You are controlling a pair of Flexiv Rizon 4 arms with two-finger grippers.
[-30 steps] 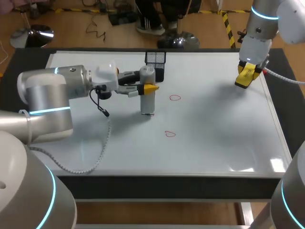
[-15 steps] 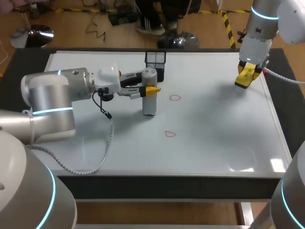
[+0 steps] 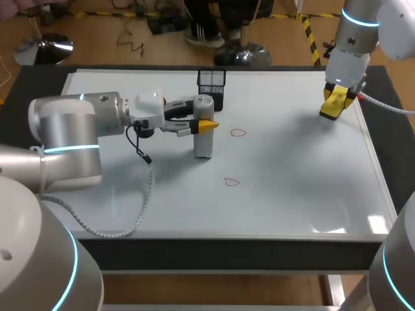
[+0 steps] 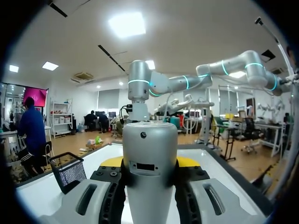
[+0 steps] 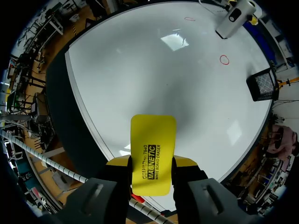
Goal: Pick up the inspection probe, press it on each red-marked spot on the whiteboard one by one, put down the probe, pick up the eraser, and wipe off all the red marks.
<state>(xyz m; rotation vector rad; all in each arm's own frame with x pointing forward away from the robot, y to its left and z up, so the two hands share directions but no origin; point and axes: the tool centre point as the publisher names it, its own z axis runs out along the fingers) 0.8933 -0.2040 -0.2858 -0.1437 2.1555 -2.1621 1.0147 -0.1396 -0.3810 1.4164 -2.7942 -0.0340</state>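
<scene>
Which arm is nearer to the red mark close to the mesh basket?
Left. The left arm holds the probe upright in its jaws, just beside that red mark. The right arm, holding the eraser, is far off near the whiteboard's right edge.

probe [image 3: 203, 129] silver-grey | eraser [image 5: 153, 154] yellow, black print | marks [image 3: 238, 133] red | whiteboard [image 3: 292, 175] white | basket [image 3: 211, 79] black mesh
</scene>
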